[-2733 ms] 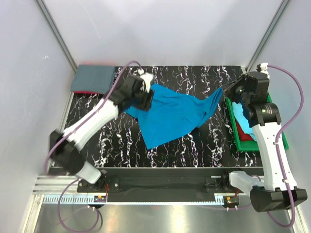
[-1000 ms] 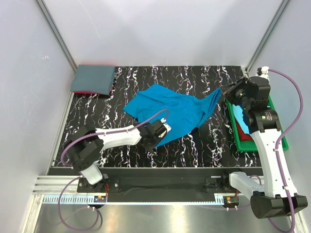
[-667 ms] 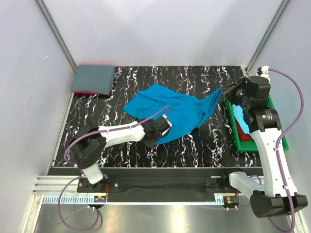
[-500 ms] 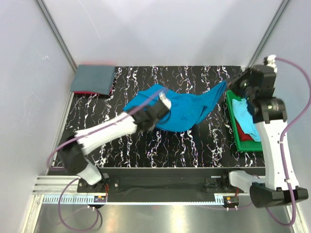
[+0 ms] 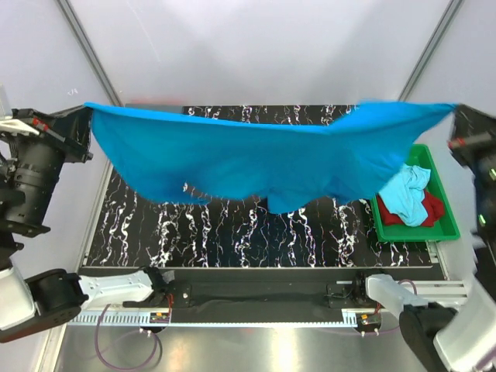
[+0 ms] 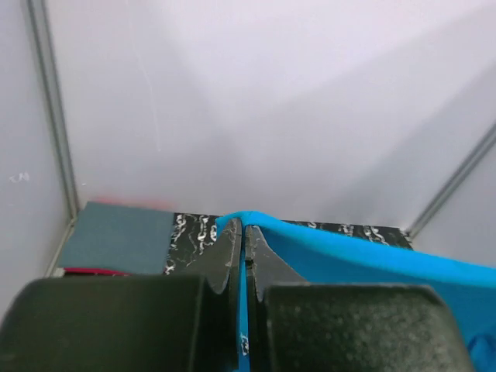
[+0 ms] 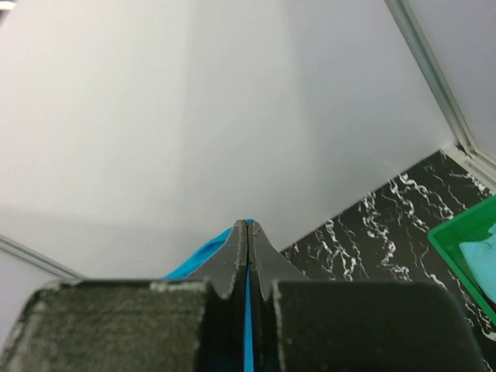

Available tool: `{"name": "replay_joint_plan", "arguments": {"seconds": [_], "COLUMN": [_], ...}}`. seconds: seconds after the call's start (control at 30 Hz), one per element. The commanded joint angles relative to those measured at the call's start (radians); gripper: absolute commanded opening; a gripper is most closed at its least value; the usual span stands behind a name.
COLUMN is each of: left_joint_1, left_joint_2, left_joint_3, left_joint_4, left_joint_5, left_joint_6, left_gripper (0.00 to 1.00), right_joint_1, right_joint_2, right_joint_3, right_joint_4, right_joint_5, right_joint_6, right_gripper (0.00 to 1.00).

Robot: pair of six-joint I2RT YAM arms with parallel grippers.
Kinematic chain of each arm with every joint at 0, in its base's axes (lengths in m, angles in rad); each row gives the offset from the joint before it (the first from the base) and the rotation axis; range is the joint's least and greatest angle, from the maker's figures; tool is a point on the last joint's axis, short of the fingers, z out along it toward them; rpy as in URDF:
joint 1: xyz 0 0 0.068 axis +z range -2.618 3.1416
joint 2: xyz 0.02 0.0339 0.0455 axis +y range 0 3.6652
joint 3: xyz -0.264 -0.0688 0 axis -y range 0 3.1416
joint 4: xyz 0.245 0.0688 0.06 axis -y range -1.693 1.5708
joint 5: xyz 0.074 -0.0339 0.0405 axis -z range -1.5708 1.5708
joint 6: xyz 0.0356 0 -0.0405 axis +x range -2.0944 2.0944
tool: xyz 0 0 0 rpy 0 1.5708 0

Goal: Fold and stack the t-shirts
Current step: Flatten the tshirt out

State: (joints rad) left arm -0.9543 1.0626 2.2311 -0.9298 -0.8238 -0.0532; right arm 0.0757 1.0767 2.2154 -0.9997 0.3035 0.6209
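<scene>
1. Cloth first: the turquoise t-shirt [image 5: 256,159] is up in the air, stretched wide between both arms above the black marbled table [image 5: 232,232], with the middle sagging a bit.
2. Grips: the left gripper [image 6: 244,232] is pinched tight on one top corner. The right gripper [image 7: 248,227] is clamped on the opposite corner. On each, only a thin edge of blue shows between the jaws.
3. My take on doing this step well: lower both ends at an even rate so the bottom edge lands first and the shirt lays out flat, no bunching. I wouldn't pull the arms any wider, since thin pinches like those could slip.
4. Aim for the bare middle of the table, away from the green tray [image 5: 452,225] on the right with the aqua shirt [image 5: 407,192] and red shirt [image 5: 434,208] in it.
5. Leave room at the far-left corner too. The folded grey-blue shirt [image 6: 116,244] sits there, and that looks like the stack spot to me.
</scene>
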Motion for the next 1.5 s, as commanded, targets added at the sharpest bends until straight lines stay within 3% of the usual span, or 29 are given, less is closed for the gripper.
{"name": "replay_joint_plan", "arguments": {"seconds": [0.0, 0.17, 0.33, 0.43, 0.6, 0.7, 0.8, 0.87, 0.9, 1.0, 1.2, 1.47], "left_joint_1": [-0.006, -0.004, 0.009, 0.141, 0.373, 0.376, 0.377, 0.376, 0.377, 0.374, 0.374, 0.376], "left_joint_2": [0.001, -0.024, 0.042, 0.124, 0.266, 0.266, 0.202, 0.131, 0.104, -0.012, -0.188, -0.251], "left_joint_3": [-0.045, -0.137, -0.252, -0.252, -0.139, -0.045, -0.042, -0.103, -0.131, -0.241, -0.344, -0.306], "left_joint_4": [-0.031, 0.037, 0.109, 0.115, 0.123, 0.123, 0.143, 0.163, 0.169, 0.187, 0.2, 0.194], "left_joint_5": [0.107, 0.195, 0.071, 0.165, 0.253, 0.261, 0.354, 0.437, 0.457, 0.532, 0.653, 0.707], "left_joint_6": [0.006, 0.085, 0.188, 0.162, 0.142, 0.133, 0.09, 0.056, 0.029, -0.046, -0.102, -0.105], "left_gripper": [0.0, 0.0, 0.0, 0.0, 0.0, 0.0, 0.0, 0.0, 0.0, 0.0, 0.0, 0.0], "right_joint_1": [-0.004, -0.004, -0.004, -0.004, -0.005, -0.004, -0.002, -0.002, -0.004, -0.004, -0.002, -0.002], "right_joint_2": [-0.049, -0.031, 0.106, 0.214, 0.443, 0.537, 0.427, 0.318, 0.201, 0.066, -0.115, -0.064], "right_joint_3": [0.03, 0.015, 0.021, 0.064, 0.402, 0.59, 0.5, 0.277, 0.2, 0.034, 0.024, 0.222], "right_joint_4": [-0.036, -0.053, -0.025, 0.031, 0.018, -0.031, -0.011, 0.057, 0.132, 0.156, 0.083, -0.014], "right_joint_5": [0.066, -0.029, -0.037, -0.021, -0.004, -0.001, 0.035, 0.043, 0.04, 0.011, -0.012, -0.001], "right_joint_6": [-0.026, -0.03, -0.079, -0.115, -0.171, -0.174, -0.135, -0.116, -0.107, -0.081, -0.058, -0.058], "right_gripper": [0.0, 0.0, 0.0, 0.0, 0.0, 0.0, 0.0, 0.0, 0.0, 0.0, 0.0, 0.0]}}
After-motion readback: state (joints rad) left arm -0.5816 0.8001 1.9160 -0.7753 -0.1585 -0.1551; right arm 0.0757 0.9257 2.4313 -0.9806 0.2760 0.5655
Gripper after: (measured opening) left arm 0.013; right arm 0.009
